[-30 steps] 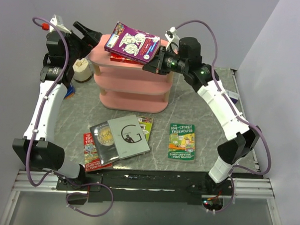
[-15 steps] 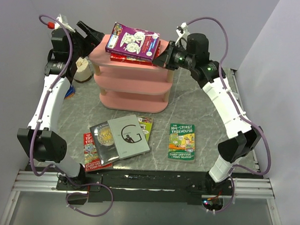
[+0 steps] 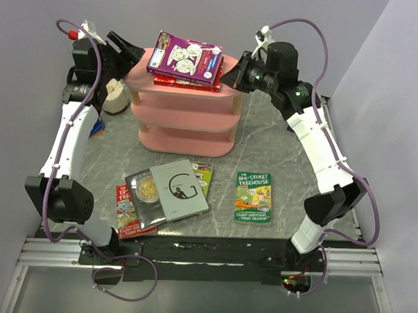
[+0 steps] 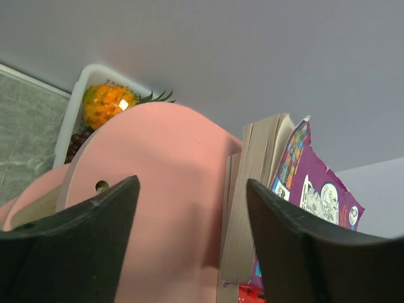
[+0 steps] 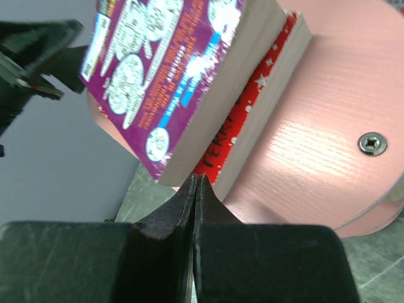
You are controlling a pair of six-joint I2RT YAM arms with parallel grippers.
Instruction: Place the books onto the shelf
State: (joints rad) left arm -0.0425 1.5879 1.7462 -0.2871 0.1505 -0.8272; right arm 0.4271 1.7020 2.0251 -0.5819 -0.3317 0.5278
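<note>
2 books (image 3: 185, 58) top the shelf (image 3: 186, 121), 5 wait on the worktop (image 3: 285, 160); left end effector (image 3: 130, 49) spread, right end effector (image 5: 196, 189) pressed together.

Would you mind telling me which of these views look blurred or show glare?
Top external view: sharp and evenly lit. Right wrist view: the purple book looks soft, and a bright sheen marks the shelf. Left wrist view: its own fingers are dark and slightly blurred.
</note>
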